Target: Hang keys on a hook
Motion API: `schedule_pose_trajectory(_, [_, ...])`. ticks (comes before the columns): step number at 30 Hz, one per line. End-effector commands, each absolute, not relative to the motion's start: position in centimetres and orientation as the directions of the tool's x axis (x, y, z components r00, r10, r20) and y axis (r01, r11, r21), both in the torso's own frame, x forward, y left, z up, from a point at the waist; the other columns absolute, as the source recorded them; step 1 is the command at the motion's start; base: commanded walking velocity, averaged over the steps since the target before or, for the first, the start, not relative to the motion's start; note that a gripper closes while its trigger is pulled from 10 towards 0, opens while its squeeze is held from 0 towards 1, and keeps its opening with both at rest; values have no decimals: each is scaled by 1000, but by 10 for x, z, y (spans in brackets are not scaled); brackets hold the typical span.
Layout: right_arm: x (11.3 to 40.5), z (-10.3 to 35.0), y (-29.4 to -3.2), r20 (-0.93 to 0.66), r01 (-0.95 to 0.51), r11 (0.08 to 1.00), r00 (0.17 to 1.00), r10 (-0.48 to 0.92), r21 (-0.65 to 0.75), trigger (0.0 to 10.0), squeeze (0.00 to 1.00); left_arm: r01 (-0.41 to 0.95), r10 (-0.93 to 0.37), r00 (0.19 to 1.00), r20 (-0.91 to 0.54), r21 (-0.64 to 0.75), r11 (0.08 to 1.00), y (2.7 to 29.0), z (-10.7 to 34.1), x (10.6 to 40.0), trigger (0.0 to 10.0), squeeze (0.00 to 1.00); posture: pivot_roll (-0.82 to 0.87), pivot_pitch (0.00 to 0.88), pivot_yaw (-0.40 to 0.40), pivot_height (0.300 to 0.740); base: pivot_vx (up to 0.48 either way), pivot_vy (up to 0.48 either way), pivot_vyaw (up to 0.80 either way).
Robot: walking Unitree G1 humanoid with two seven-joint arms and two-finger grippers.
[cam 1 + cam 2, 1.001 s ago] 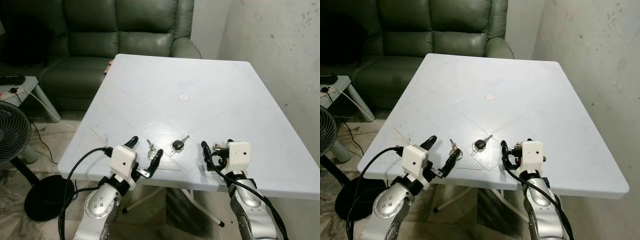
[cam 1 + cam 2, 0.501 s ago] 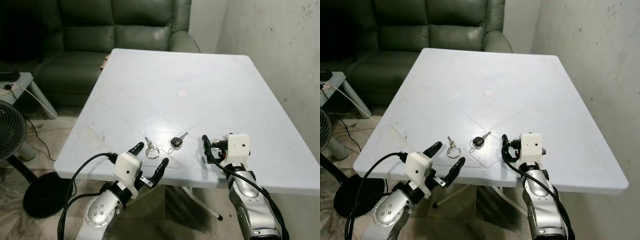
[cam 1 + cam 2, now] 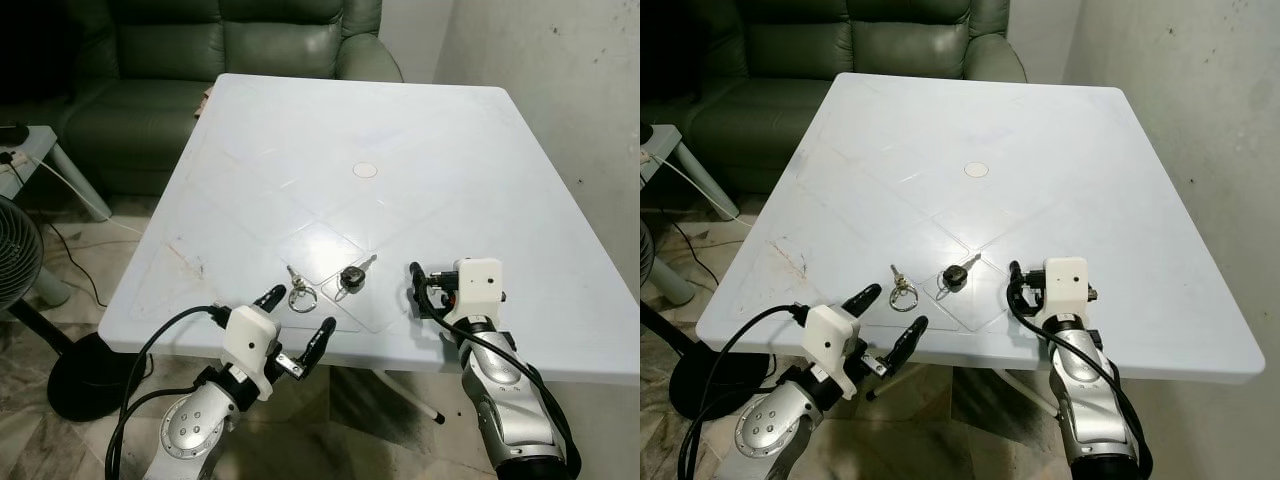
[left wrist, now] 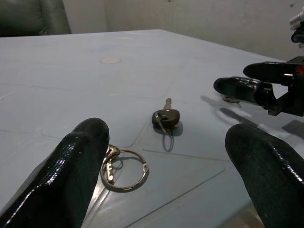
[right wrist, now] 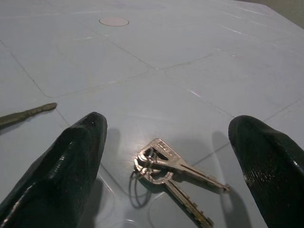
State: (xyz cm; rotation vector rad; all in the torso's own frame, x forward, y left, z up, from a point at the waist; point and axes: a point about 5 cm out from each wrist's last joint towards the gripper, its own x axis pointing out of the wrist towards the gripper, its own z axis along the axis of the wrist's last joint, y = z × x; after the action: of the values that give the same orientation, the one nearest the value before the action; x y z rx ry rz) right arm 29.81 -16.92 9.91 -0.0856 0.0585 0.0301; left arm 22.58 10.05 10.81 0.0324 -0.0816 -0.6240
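We see a white table [image 3: 440, 130] with a small round cap [image 3: 365, 170] at its centre. Near its front edge lie a key ring [image 3: 301, 296], a black-headed key [image 3: 352, 277] just beside it, and a bunch of silver keys [image 5: 171, 168] further right

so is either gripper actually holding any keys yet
No, nothing is held. The left gripper is open near the key ring; the right gripper is open around a silver key bunch lying on the table.
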Motion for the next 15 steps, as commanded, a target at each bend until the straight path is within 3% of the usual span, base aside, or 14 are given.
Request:
schedule_pose_trajectory(1, [297, 95, -172, -83, -23, 995, 996, 15, -94, 6353, 0, 593, -596, 801, 62, 55, 803, 99, 110, 223, 10000, 0, 41, 131, -3, 740, 0, 0, 0])
schedule_pose_trajectory(2, [296, 94, -173, -86, -23, 995, 996, 15, -96, 4549, 0, 597, -599, 798, 61, 55, 801, 97, 110, 222, 10000, 0, 39, 132, -2, 740, 0, 0, 0])
schedule_pose_trajectory(4, [295, 93, -174, -90, -24, 995, 996, 15, -99, 4627, 0, 601, -603, 796, 60, 52, 798, 96, 110, 221, 10000, 0, 38, 134, -2, 740, 0, 0, 0])
schedule_pose_trajectory(5, [294, 92, -175, -93, -24, 994, 996, 15, -104, 6627, 0, 606, -608, 792, 58, 47, 794, 94, 109, 220, 10000, 0, 32, 136, 0, 740, 0, 0, 0])
schedule_pose_trajectory(9, [292, 92, -178, -96, -29, 993, 995, 18, -110, 6863, 0, 615, -616, 786, 53, 38, 787, 90, 108, 217, 10000, 0, 27, 140, -1, 740, 0, 0, 0])
schedule_pose_trajectory(10, [291, 91, -179, -96, -32, 993, 995, 21, -113, 5412, 0, 618, -619, 784, 53, 36, 786, 89, 108, 217, 10000, 0, 26, 140, -1, 740, 0, 0, 0])
schedule_pose_trajectory(12, [289, 91, -180, -98, -36, 992, 995, 24, -118, 5098, 0, 621, -622, 781, 55, 36, 783, 87, 108, 216, 10000, 0, 26, 140, -1, 740, 0, 0, 0])
schedule_pose_trajectory(14, [288, 91, -181, -97, -39, 992, 995, 27, -123, 3608, 0, 622, -623, 780, 55, 35, 782, 86, 109, 217, 10000, 0, 27, 141, -3, 740, 0, 0, 0])
schedule_pose_trajectory(15, [288, 91, -181, -97, -39, 992, 995, 27, -123, 3608, 0, 622, -623, 780, 55, 35, 782, 86, 109, 217, 10000, 0, 27, 141, -3, 740, 0, 0, 0])
